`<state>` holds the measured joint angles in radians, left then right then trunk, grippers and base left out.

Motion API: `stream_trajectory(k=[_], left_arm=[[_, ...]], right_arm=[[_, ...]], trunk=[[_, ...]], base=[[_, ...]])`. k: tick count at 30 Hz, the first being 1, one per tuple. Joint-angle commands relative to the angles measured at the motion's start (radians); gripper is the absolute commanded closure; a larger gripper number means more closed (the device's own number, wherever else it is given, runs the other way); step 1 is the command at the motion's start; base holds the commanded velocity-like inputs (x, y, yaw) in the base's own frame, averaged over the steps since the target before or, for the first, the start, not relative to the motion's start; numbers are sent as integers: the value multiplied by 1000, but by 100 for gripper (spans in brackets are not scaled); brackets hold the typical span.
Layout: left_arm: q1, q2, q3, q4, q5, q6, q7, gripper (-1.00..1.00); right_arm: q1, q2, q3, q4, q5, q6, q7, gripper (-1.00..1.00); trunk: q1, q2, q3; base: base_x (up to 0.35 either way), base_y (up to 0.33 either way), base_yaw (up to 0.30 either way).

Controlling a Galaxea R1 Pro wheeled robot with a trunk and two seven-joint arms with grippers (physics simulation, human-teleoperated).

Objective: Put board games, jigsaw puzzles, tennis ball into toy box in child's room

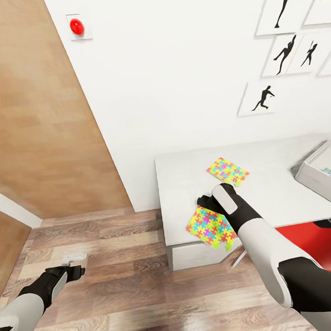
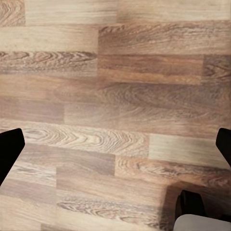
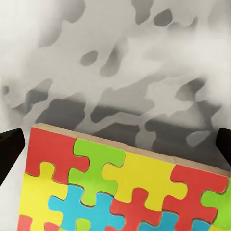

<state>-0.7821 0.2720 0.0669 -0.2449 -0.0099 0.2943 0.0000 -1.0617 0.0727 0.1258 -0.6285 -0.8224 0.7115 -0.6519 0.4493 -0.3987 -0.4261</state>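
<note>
R claw (image 1: 203, 202) over near jigsaw puzzle (image 1: 211, 227), corner-out diagonal.

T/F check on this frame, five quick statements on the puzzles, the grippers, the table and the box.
1. Two jigsaw puzzles lie on the table: true, a near puzzle and a far puzzle.
2. The near puzzle overhangs the table's front edge: true.
3. The left gripper holds a puzzle: false, it hangs open over the wooden floor, holding nothing.
4. The right gripper is over the far puzzle: false, it is at the near puzzle, fingers spread wide at its edge.
5. The toy box is on the floor: false, it sits on the table at the right.
</note>
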Motion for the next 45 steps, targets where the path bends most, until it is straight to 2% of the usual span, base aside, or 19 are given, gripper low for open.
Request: stream_trajectory(k=[1, 45], left_arm=[[0, 0, 7, -2, -1, 6, 0, -100], [0, 0, 7, -2, -1, 6, 0, -100]], right_arm=[[0, -1, 3, 53, -18, 2, -11, -100], [0, 0, 2, 53, -18, 0, -11, -100]], trunk=[[1, -1, -2], [1, -1, -2]], base=[[-4, 0, 0], [-19, 0, 0]])
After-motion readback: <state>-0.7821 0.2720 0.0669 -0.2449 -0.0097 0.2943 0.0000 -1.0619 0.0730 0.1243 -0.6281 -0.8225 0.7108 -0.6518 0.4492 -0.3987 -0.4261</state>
